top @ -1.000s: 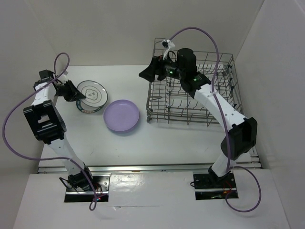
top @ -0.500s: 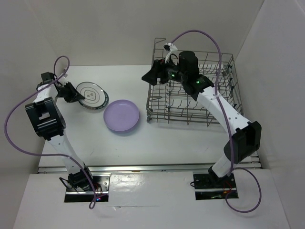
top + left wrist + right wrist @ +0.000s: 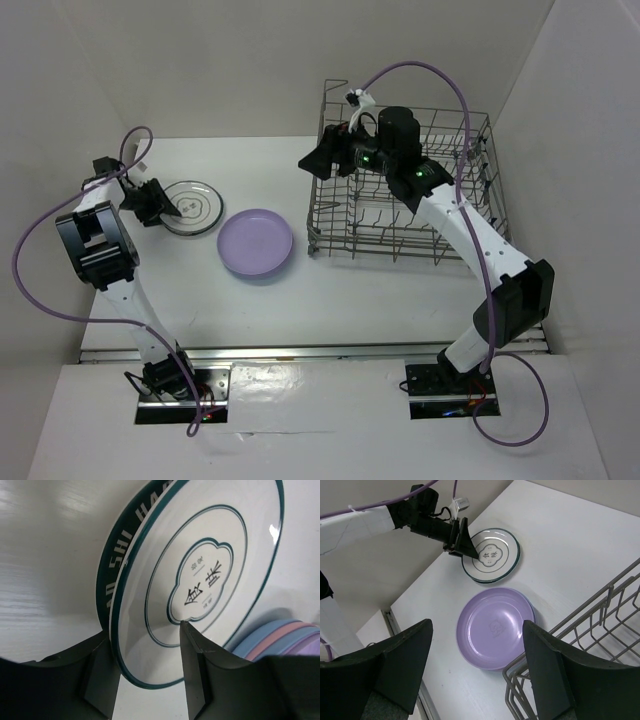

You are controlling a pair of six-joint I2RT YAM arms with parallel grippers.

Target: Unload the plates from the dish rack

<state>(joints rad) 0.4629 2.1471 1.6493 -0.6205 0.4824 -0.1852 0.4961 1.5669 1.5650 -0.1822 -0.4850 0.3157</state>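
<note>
Shows a white patterned plate point(image 3: 195, 208) on top of another plate, left gripper point(image 3: 158, 203) at its left rim. Shows a lilac plate point(image 3: 256, 243) just beside, toward the dish rack point(image 3: 370, 238). Finds the right gripper point(image 3: 322, 160) raised over the rack's rear left edge, well apart from the plates.

**A:** Enclosure?

**B:** Three plain off-white walls. The back wall point(image 3: 230, 60), left wall point(image 3: 35, 120) and right wall point(image 3: 590, 130) box in a white bench point(image 3: 300, 310). The side walls lean outward toward the top of the overhead view.

**A:** Bench surface?

**B:** Smooth and matte from above. Up close it shows a faint streaky sheen. A ridged grey strip point(image 3: 320, 350) runs along the near edge.

**A:** Below that?

**B:** A glossy white panel point(image 3: 330, 440), a step nearer the camera.

**A:** Light?

**B:** Overhead and diffuse, with soft, short shadows. A bright band of glare point(image 3: 300, 372) lies across the panel's far edge. The left wall is dimmer than the back one.
</note>
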